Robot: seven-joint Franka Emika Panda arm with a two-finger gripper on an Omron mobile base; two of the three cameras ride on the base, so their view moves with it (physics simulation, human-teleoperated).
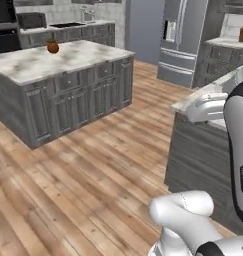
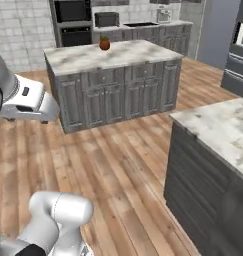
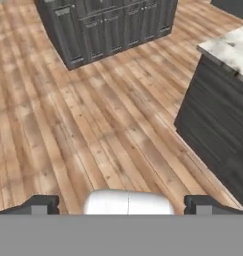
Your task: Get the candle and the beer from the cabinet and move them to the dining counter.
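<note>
My gripper is open, its two dark fingertips wide apart with nothing between them, and it points down at bare wooden floor. The dining counter, white marble on a dark panelled side, stands just to the right of the arm; only its near corner shows, in the hand view too. The candle, the beer and the cabinet are out of view.
A marble-topped island with grey doors and drawers stands ahead across open floor, a small orange fruit on it. A steel fridge is at the back right. Ovens and a worktop line the back wall.
</note>
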